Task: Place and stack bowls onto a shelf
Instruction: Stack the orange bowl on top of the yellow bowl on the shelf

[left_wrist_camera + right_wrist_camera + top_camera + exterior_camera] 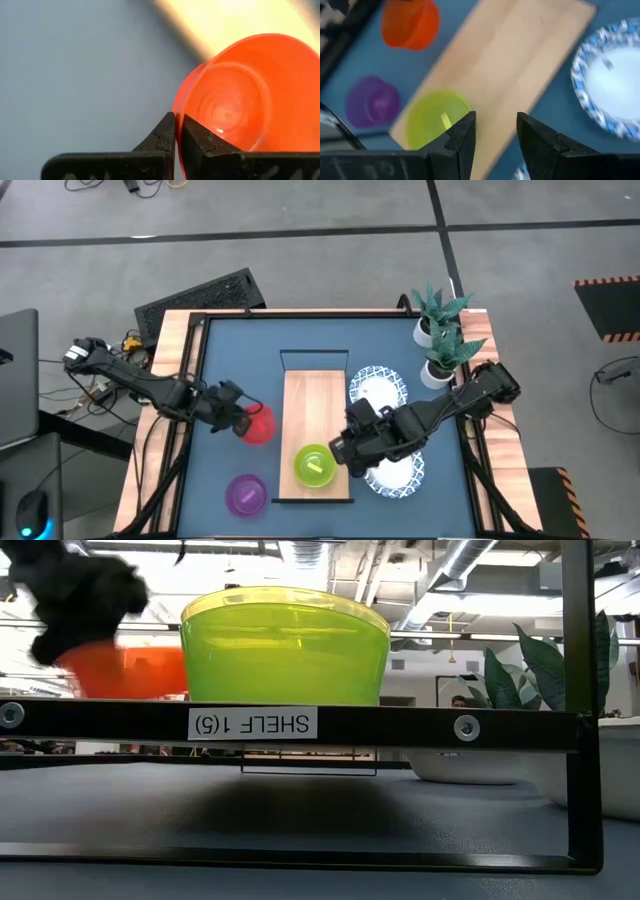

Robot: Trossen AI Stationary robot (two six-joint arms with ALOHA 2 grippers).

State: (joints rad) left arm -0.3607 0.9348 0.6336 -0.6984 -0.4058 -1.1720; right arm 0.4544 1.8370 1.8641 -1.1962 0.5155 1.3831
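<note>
Left hand point(238, 418): clamped on the rim of the red bowl point(258, 423), just off the shelf's left edge, in the desk's left half.
Grip: thin, one wall of the bowl pinched between the fingers point(165, 135); bowl looks tilted.
Right hand point(345, 448): jaws apart, gripping nothing, hanging by the shelf's point(315, 405) right edge next to the green bowl point(314, 465).
Green bowl: already on the shelf's near end, something yellow inside.
Purple bowl point(246, 494): on the desk, near-left, waiting.
White dishes point(378, 387): right of the shelf, on the desk.
Risk: that rim pinch could let the bowl swing or slip on the lift; a low carry could catch the shelf's edge; the right hand sits close to the drop zone, so the arms may crowd.
</note>
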